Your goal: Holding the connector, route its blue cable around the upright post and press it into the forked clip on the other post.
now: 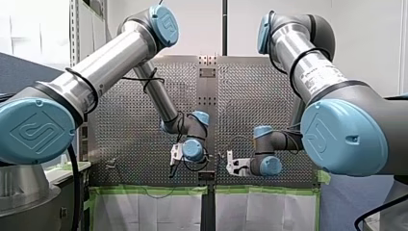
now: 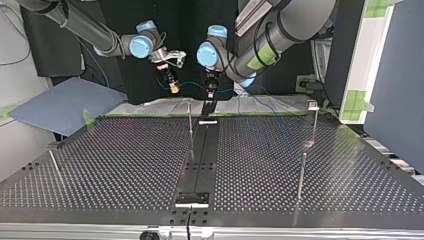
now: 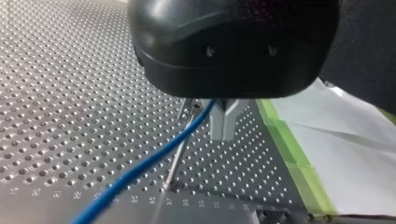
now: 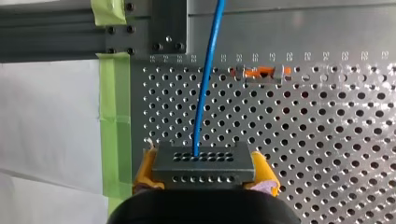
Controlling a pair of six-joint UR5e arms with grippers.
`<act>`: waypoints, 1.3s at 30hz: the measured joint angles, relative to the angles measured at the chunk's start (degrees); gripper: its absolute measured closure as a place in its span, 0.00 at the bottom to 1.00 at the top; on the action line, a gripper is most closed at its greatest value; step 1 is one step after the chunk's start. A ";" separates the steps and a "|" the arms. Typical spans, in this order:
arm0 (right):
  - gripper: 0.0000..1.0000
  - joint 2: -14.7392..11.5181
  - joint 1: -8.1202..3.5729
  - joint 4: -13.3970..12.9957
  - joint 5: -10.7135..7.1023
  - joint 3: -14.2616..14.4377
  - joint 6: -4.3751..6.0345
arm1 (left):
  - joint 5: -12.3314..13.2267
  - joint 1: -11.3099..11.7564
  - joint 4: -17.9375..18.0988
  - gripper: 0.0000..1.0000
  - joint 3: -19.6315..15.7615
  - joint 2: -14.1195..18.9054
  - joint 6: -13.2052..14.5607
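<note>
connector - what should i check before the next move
1. Grip on connector between right fingers: ok, held square.
2. Straight, unkinked cable out of the connector: ok.
3. Hold of left gripper on the cable: cannot tell; the cable runs up beside it.
4. Routing round the post: not ok, not yet done.
5. Seating in the clip: not ok, no cable at it.
</note>
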 joint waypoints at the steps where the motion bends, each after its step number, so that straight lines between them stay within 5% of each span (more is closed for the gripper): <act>1: 1.00 0.00 -0.15 0.04 -0.02 -0.15 0.05 | 0.12 -0.01 0.12 1.00 -0.01 0.00 -0.28; 14: 1.00 0.00 -1.70 0.08 -0.06 -1.10 0.45 | 1.04 -0.08 3.24 1.00 0.11 -2.67 -2.28; 39: 1.00 0.06 -4.39 1.04 -0.23 -4.83 1.52 | 1.77 0.26 6.22 1.00 1.21 -2.96 -6.27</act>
